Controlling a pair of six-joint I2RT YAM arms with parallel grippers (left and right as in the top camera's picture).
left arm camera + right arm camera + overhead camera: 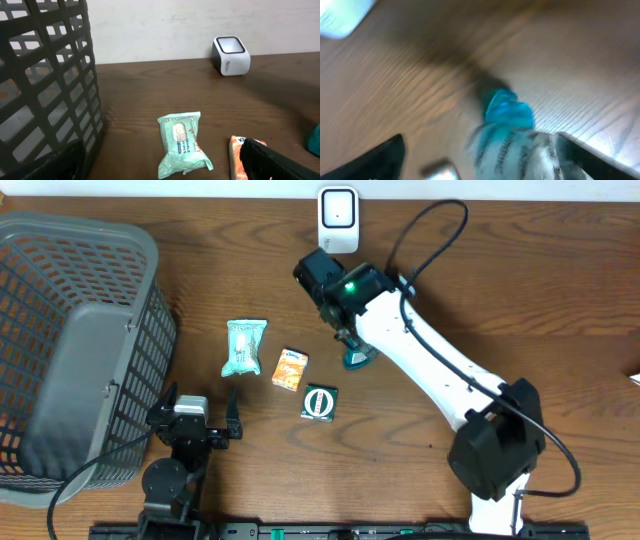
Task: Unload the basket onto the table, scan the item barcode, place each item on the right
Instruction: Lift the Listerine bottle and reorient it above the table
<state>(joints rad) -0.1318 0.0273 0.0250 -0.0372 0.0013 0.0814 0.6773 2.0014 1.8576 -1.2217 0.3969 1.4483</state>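
We are judging the teal-and-white object (358, 360) light, best pinched across its middle, while our right pincer (348, 345) is hanging wide over it.

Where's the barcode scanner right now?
In the overhead view the white scanner stands at the far edge of the table, near the centre, just beyond the wrist of the right arm.
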